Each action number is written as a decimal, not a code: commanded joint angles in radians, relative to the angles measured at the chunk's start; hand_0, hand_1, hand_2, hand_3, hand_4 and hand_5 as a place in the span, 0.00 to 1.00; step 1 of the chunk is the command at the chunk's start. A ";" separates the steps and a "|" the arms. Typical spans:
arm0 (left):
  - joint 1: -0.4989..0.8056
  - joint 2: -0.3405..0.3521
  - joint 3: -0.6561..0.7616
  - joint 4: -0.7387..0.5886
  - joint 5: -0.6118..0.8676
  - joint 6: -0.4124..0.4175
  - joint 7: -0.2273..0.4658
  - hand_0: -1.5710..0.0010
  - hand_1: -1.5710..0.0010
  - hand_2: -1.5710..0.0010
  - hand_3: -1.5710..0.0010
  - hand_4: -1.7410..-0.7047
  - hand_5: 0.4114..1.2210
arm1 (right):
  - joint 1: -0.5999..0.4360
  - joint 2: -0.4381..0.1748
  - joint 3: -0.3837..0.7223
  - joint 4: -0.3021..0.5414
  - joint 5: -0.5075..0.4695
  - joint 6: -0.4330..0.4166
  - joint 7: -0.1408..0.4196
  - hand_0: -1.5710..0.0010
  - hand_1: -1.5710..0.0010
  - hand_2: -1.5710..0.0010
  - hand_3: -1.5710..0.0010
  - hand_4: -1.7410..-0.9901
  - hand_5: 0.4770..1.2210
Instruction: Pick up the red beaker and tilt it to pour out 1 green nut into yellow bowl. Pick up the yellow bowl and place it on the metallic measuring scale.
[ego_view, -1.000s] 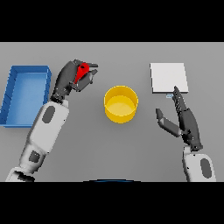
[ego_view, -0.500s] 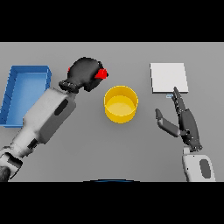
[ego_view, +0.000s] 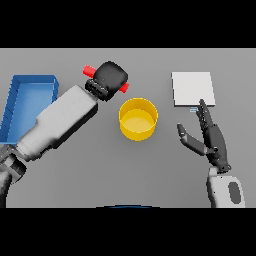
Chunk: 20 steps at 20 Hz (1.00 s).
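A rectangular blue tray (ego_view: 27, 100) sits at the table's left edge. The left hand (ego_view: 111, 76) is clenched around the red beaker (ego_view: 90, 70), held tipped sideways just left of and above the round yellow bowl (ego_view: 138, 119). Right of the bowl, the right hand (ego_view: 210, 137) hovers with fingers straight, near the flat metallic measuring scale (ego_view: 193, 89).

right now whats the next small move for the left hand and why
Probably carry the red beaker a little further right and tip it more. The left hand holds it lying almost sideways, but its right end sits up-left of the yellow bowl, not over the opening, and I can't make out a nut in the bowl.
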 joint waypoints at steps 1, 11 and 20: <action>-0.017 -0.002 -0.020 0.014 -0.010 -0.018 -0.004 0.00 0.00 0.00 0.19 0.04 1.00 | -0.005 0.003 -0.002 0.008 -0.007 0.004 0.000 1.00 1.00 1.00 1.00 0.58 0.19; -0.164 -0.040 -0.244 0.086 -0.141 -0.047 -0.090 0.00 0.00 0.00 0.04 0.01 1.00 | 0.001 0.000 0.003 -0.001 0.011 -0.005 0.002 1.00 1.00 1.00 1.00 0.59 0.17; -0.254 -0.074 -0.422 0.123 -0.212 -0.112 -0.134 0.00 0.00 0.00 0.01 0.00 1.00 | 0.007 -0.009 -0.005 0.009 0.014 -0.006 -0.013 1.00 1.00 1.00 1.00 0.61 0.17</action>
